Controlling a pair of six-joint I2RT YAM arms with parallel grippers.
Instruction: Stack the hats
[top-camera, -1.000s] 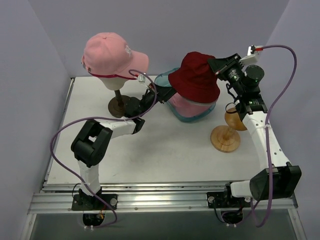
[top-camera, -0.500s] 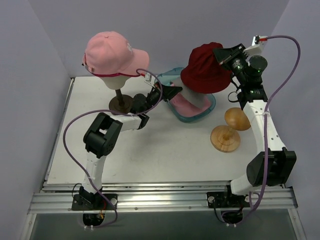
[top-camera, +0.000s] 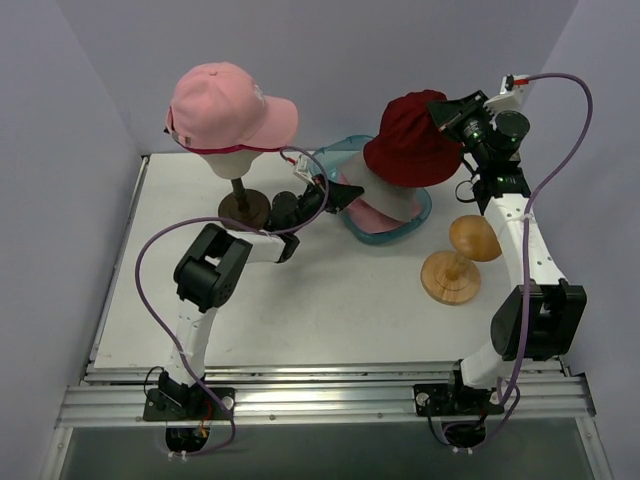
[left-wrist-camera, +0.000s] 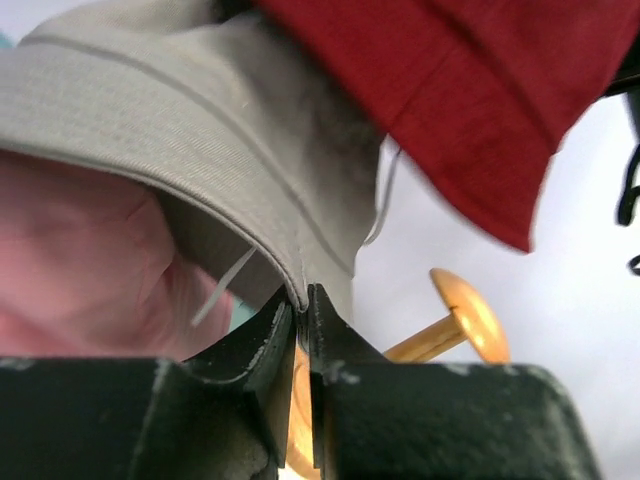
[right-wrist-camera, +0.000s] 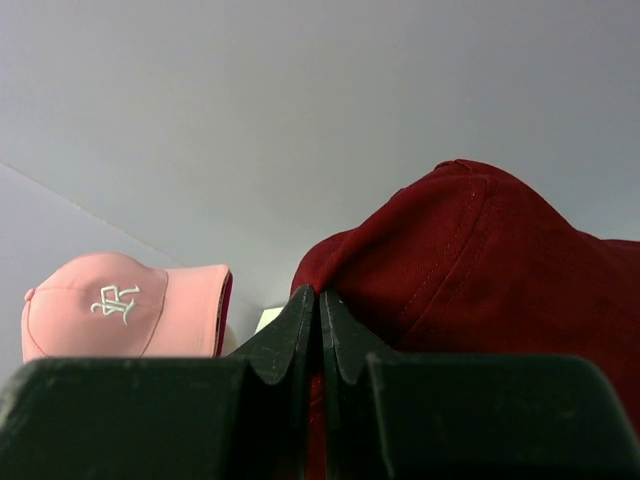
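The dark red hat (top-camera: 412, 132) hangs in the air over the teal tray, with a separate grey hat under it pulled down to the left. My right gripper (top-camera: 441, 110) is shut on its crown, which also shows in the right wrist view (right-wrist-camera: 470, 260). My left gripper (top-camera: 347, 191) is shut on the grey hat's rim (left-wrist-camera: 200, 150). A pale pink hat (top-camera: 372, 217) lies in the tray below and shows in the left wrist view (left-wrist-camera: 80, 270). A pale pink peaked cap (top-camera: 222, 103) sits on the cream head form (top-camera: 226, 163); a magenta edge shows under its rim.
The clear teal tray (top-camera: 428, 203) stands at the back middle. A wooden stand (top-camera: 452, 272) with a round knob is right of it and shows in the left wrist view (left-wrist-camera: 466, 316). The head form's dark base (top-camera: 238, 210) is at the back left. Walls close in on three sides.
My right gripper has moved the dark red hat toward the back, still over the tray. My left gripper has moved down with the grey rim, pulling the grey hat away from the dark red one.
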